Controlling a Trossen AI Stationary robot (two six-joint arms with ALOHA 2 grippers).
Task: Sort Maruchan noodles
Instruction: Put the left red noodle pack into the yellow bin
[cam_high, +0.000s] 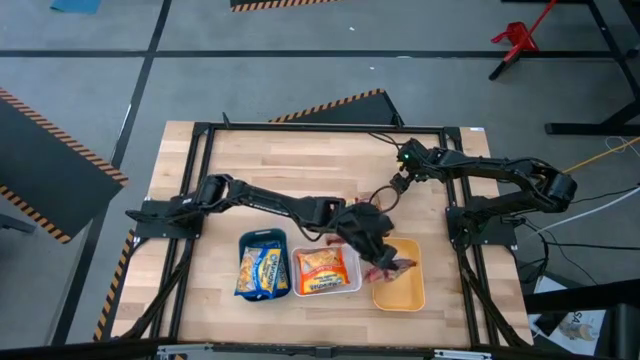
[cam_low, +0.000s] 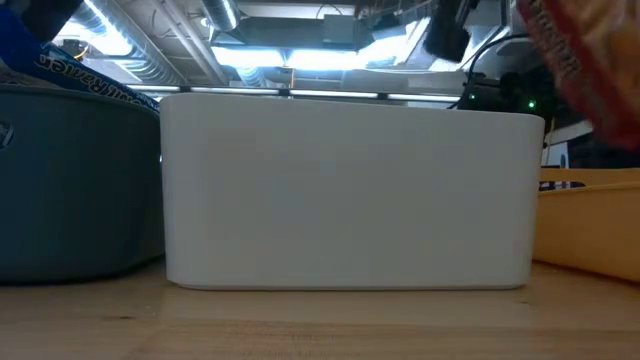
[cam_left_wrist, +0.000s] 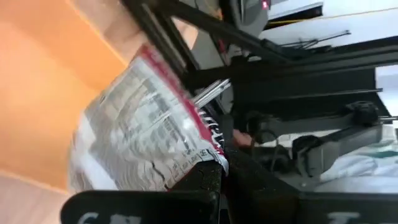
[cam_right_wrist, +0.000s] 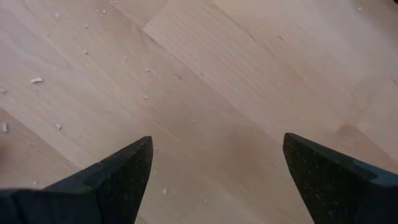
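My left gripper (cam_high: 378, 256) is shut on a dark red Maruchan noodle packet (cam_high: 392, 268) above the orange tray (cam_high: 402, 294). The left wrist view shows the packet's printed silver back (cam_left_wrist: 137, 130) in front of that tray's inner wall (cam_left_wrist: 43, 81). In the low view the packet (cam_low: 585, 55) hangs above the orange tray (cam_low: 590, 230). Blue packets (cam_high: 260, 270) lie in the teal tray (cam_high: 264, 238), and orange packets (cam_high: 322, 270) lie in the white tray (cam_high: 350, 285). My right gripper (cam_high: 398, 184) hovers open over bare wood (cam_right_wrist: 217, 93) a little right of the table's middle. My left gripper pinches the dark red packet between its two fingers (cam_left_wrist: 208, 180) at one red-bordered edge (cam_left_wrist: 208, 146). The packet is lifted clear and juts out past the fingertips, tilted over the orange tray. The fingers themselves hide the exact place of contact.
The three trays stand side by side along the table's near edge: teal (cam_low: 70, 180), white (cam_low: 350, 190), orange. A black metal frame (cam_high: 300, 130) runs around the tabletop. Bare wood lies across the table's far half.
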